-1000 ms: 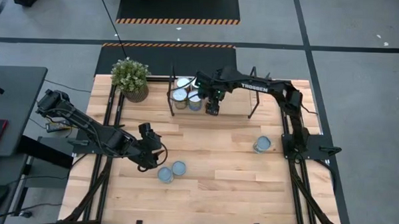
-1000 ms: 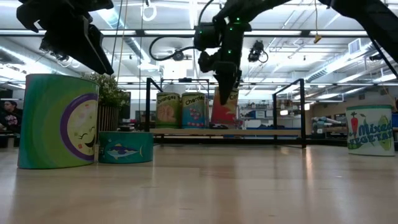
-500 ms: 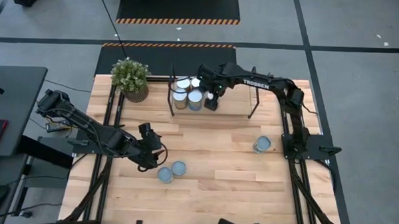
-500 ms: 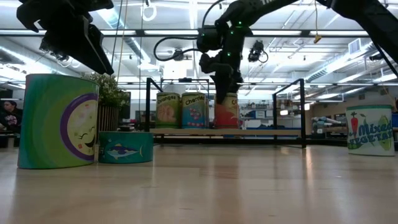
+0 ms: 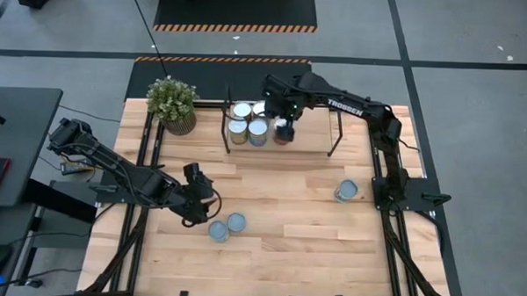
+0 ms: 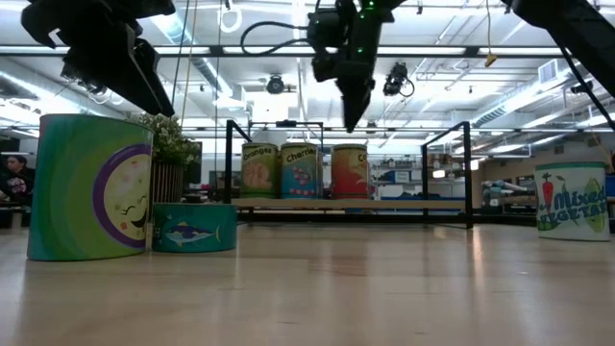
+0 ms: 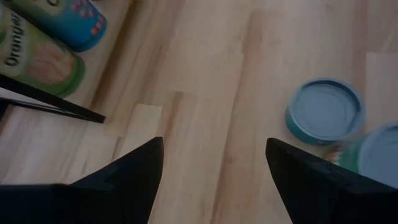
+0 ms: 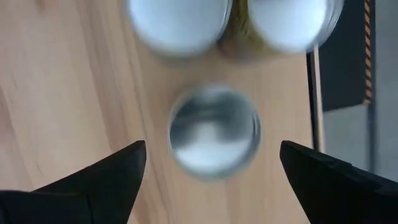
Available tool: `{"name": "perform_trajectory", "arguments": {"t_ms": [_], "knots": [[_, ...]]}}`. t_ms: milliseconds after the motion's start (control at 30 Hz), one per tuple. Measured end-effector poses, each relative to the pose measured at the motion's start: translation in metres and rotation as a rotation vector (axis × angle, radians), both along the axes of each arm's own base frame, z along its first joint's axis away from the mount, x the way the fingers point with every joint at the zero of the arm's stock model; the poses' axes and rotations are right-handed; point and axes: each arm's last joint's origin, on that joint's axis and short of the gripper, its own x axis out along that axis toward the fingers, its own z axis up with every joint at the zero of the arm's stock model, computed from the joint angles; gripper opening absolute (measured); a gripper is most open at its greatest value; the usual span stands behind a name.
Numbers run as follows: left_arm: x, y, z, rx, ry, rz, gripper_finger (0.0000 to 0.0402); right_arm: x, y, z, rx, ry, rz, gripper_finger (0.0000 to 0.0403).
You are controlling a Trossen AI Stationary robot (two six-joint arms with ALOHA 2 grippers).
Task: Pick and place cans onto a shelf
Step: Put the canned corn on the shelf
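Observation:
Three cans stand in a row on the shelf (image 6: pixel 384 204) in the low view: an orange-labelled can (image 6: pixel 258 171), a blue one (image 6: pixel 300 171) and a red-and-yellow one (image 6: pixel 349 171). My right gripper (image 6: pixel 351 113) hangs open straight above the red-and-yellow can's silver top (image 8: pixel 214 138), clear of it. On the table, a tall green can (image 6: pixel 91 187) and a flat teal can (image 6: pixel 194 228) stand by my left gripper (image 5: pixel 200 201), which waits open above the boards (image 7: pixel 214 149). Another can (image 5: pixel 346 190) stands on the table at the right.
A potted plant (image 5: pixel 172 103) stands left of the shelf at the table's far edge. The shelf's black brackets (image 6: pixel 468 173) rise at both ends. More cans (image 5: pixel 241 112) crowd the shelf's left part; its right part (image 5: pixel 312 141) is bare board.
My right gripper has set the red-and-yellow can, tilted a second ago, upright on the shelf beside the blue one. It has let go and risen straight up clear of the can's top.

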Motion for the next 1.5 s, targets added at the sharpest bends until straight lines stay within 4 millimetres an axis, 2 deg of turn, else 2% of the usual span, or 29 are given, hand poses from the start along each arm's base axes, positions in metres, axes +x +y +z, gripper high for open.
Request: {"name": "perform_trajectory", "arguments": {"t_ms": [200, 300, 633, 800, 1033, 1200, 1333, 1500], "knots": [[0.0, -0.001, -0.001, -0.039, 0.017, -0.019, 0.0288, -0.015, 0.009, 0.001, -0.04, 0.196, 0.095, 0.0373], [0.0, -0.001, -0.001, -0.039, 0.017, -0.018, 0.0288, -0.011, 0.007, -0.005, -0.062, 0.185, 0.153, 0.0372], [-0.001, -0.001, -0.001, -0.045, 0.017, -0.01, 0.0288, -0.011, 0.0, -0.053, -0.165, 0.357, 0.291, 0.0372], [-0.001, -0.001, -0.001, -0.044, 0.018, -0.01, 0.0288, -0.004, 0.0, -0.071, -0.21, 0.319, 0.357, 0.0372], [-0.001, -0.001, -0.001, -0.044, 0.018, -0.01, 0.0288, 0.007, 0.01, -0.073, -0.233, 0.264, 0.448, 0.0371], [-0.001, -0.001, -0.001, -0.044, 0.018, -0.01, 0.0288, 0.01, 0.012, -0.074, -0.169, 0.193, 0.472, 0.0348], [-0.001, -0.001, -0.001, -0.048, 0.02, -0.012, 0.0288, 0.014, 0.011, -0.073, -0.174, 0.138, 0.431, 0.0326], [-0.001, -0.001, -0.001, -0.056, 0.022, -0.014, 0.0288, 0.012, 0.006, -0.073, -0.162, 0.118, 0.333, 0.0325]]}}
